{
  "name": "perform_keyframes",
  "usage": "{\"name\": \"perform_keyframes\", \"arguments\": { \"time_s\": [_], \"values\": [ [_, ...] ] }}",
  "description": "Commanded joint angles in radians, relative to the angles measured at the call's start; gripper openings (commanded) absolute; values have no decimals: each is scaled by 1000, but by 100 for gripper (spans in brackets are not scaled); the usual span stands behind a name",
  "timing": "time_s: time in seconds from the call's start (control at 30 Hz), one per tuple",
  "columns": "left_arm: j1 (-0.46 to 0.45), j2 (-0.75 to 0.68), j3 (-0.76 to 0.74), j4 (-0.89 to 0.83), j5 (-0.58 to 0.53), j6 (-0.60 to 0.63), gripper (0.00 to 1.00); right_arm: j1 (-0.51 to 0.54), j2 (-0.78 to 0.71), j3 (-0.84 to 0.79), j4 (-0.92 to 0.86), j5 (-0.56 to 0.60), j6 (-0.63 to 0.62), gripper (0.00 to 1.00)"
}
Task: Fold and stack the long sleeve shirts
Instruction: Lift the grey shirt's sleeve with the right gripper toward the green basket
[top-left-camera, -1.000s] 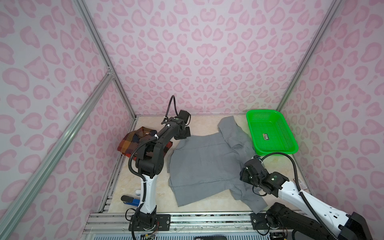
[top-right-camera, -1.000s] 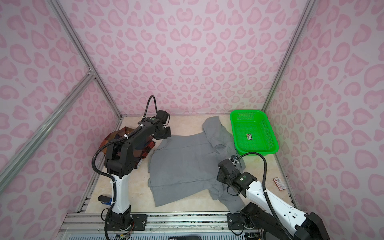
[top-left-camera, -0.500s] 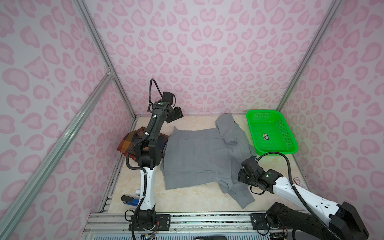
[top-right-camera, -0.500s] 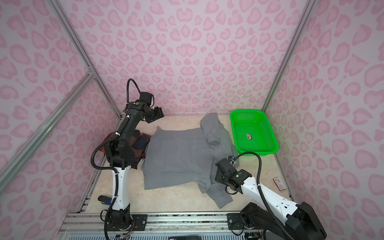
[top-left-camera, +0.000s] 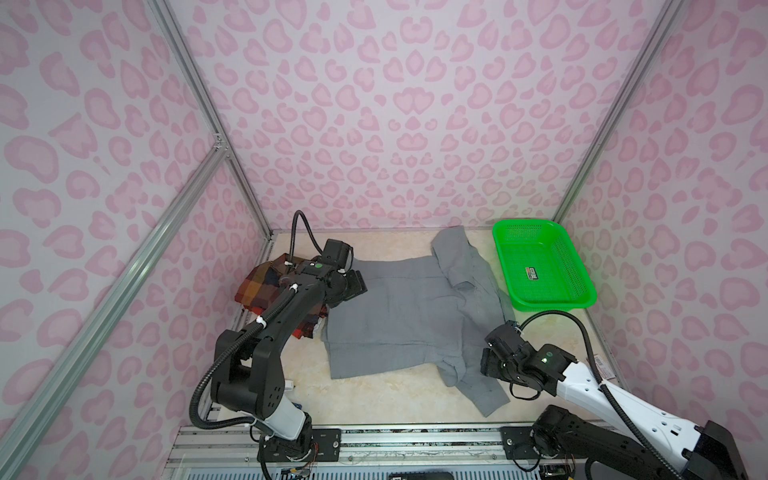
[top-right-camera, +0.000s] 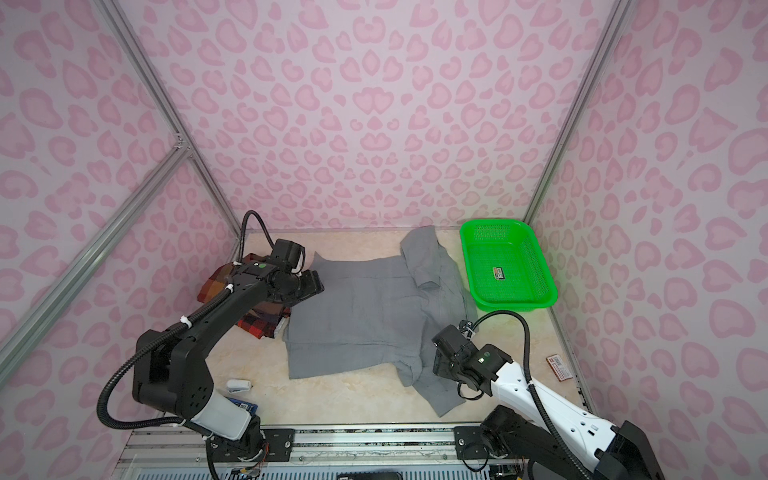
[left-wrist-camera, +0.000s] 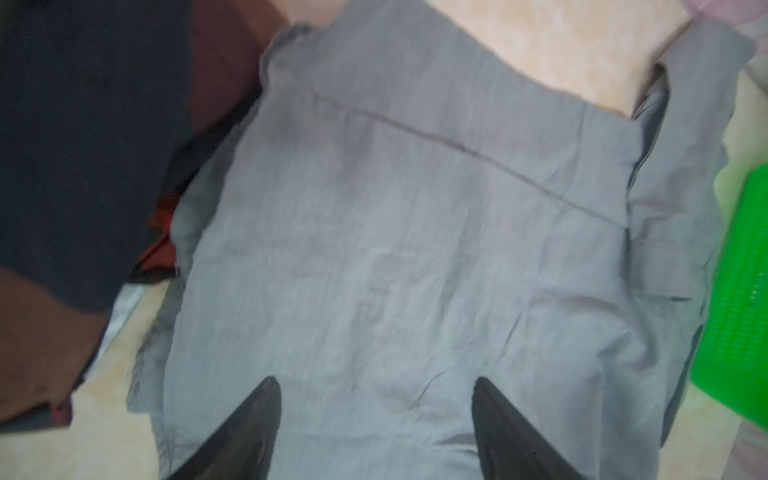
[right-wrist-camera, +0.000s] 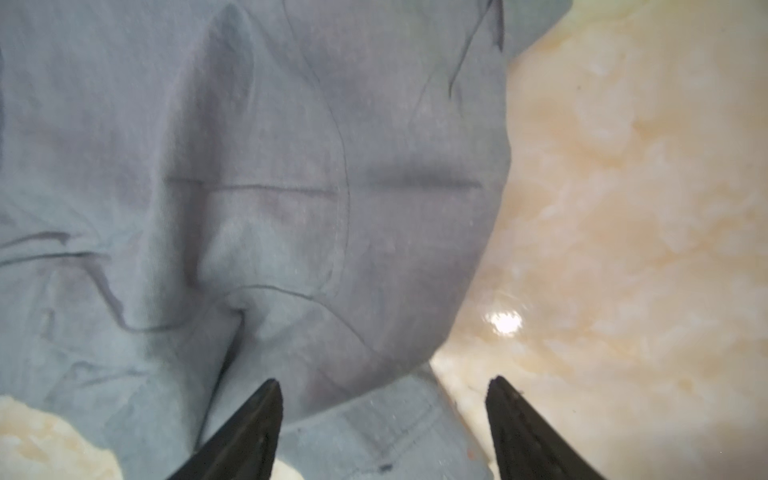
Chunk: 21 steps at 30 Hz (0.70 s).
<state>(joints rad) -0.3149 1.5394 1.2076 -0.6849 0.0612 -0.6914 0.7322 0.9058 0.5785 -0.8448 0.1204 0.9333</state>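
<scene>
**A:** What is changing?
**B:** The left gripper has let go. The gray shirt (top-left-camera: 399, 316) is settling flat beside the basket (top-left-camera: 552, 304), ready for folding.
**A:** And the grippers?
**B:** The left gripper (left-wrist-camera: 374, 380) and right gripper (right-wrist-camera: 384, 380) are standing spread and empty over gray cloth. The plaid shirt (top-left-camera: 257, 286) is lying farther from the basket.

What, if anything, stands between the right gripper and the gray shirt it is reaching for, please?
Nothing visible does. The right gripper, jaws open, faces the gray shirt directly, with no other object between them.
</scene>
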Motion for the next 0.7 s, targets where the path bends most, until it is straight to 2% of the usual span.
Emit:
{"name": "perform_keyframes", "arguments": {
  "time_s": [0.0,0.2,0.33,0.57,0.63,0.67],
  "values": [
    [-45,-87,-105,34,-99,-95,75,93,-35,15,-192,47,104,78],
    [-67,-232,-336,85,-88,-187,75,321,5,-23,-221,42,253,79],
    [-76,-318,-418,95,-114,-186,75,384,93,-37,-162,55,274,78],
    [-78,-319,-544,136,-99,-181,76,385,203,-91,17,0,234,58],
    [-78,-326,-574,151,-105,-181,76,384,215,-117,66,-35,232,47],
    [-78,-330,-581,151,-107,-181,76,385,216,-120,68,-37,237,36]
  ]
}}
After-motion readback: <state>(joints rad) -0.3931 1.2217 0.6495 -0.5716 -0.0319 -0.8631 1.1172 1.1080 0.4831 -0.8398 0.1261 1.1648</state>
